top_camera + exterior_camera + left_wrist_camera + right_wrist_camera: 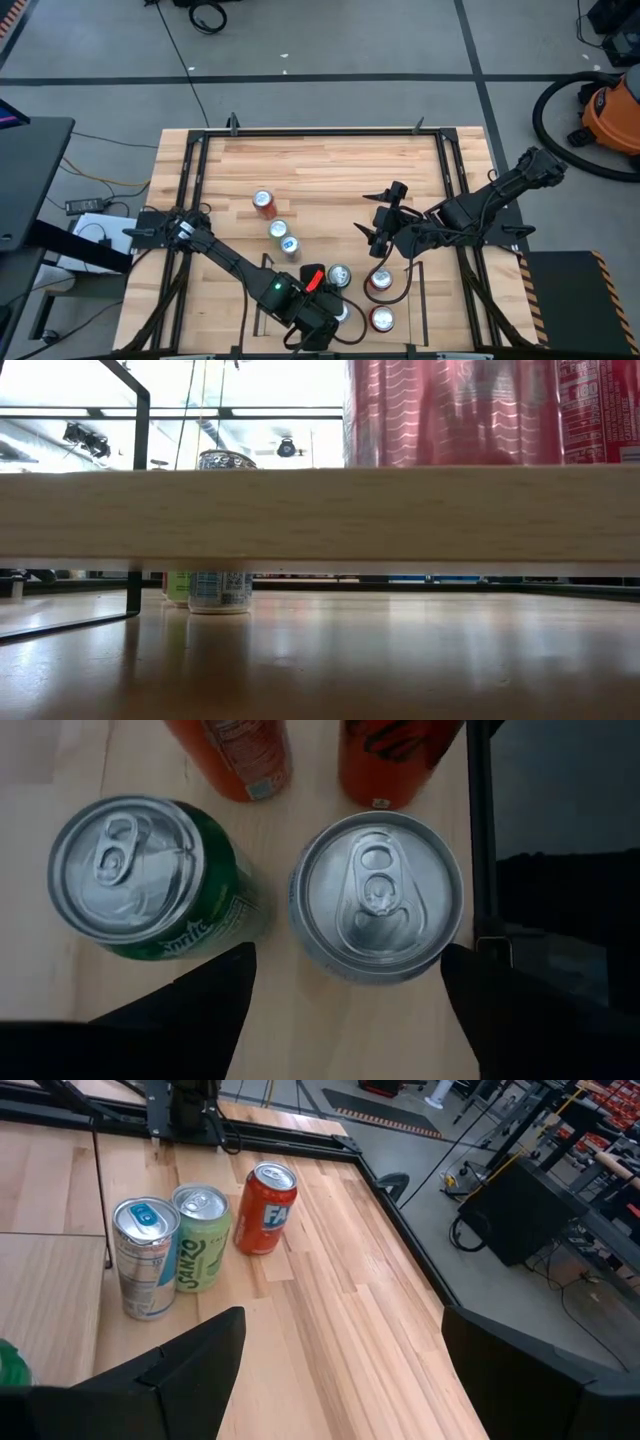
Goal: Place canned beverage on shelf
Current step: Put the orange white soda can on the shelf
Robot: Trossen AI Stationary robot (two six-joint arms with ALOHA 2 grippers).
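The shelf (pixel 290 300) is a small light-wood board with thin black rails at the table's near middle. On it stand a green Sprite can (pixel 140 880), a silver-topped can (pixel 380 895) and two red cans (pixel 379 282). My left gripper (pixel 345 970) is open over the silver-topped can, one finger on each side of it, and the can stands upright on its base on the board. My right gripper (pixel 385 235) is open and empty above the table, just beyond the shelf's far right.
Three more cans stand in a row on the table left of centre: an orange Fanta (pixel 265 1208), a green one (pixel 203 1240) and a blue-and-silver one (pixel 145 1260). The table's near frame (pixel 480 820) runs close beside the silver-topped can. The table's black frame (pixel 190 180) lines its sides.
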